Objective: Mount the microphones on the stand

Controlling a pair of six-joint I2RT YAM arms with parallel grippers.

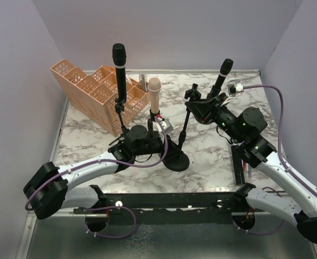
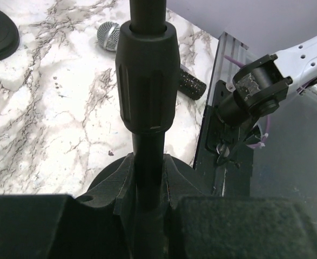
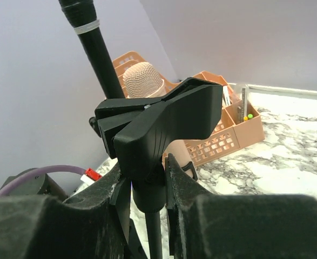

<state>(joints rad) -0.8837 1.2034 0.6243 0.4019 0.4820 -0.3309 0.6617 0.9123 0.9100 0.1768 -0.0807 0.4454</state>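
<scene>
**op:** Two mics already stand upright near the basket (image 1: 93,89), the black mic (image 1: 119,58) and the pink mic (image 1: 154,90). A silver-headed mic (image 2: 190,83) lies loose on the marble table (image 1: 212,156).

**reply:** what've the grippers got?

**op:** My left gripper (image 2: 147,174) is clamped on the stand pole (image 2: 147,16) just under the collar (image 2: 147,75). My right gripper (image 3: 146,189) is pinched tight on the same stand's clip (image 3: 163,121). Can't tell if the tilted mic (image 1: 223,72) by my right wrist is seated. The loose one looks rigid, smooth and rolly, so I'd grab mid-body, not the grille (image 2: 108,36).
</scene>
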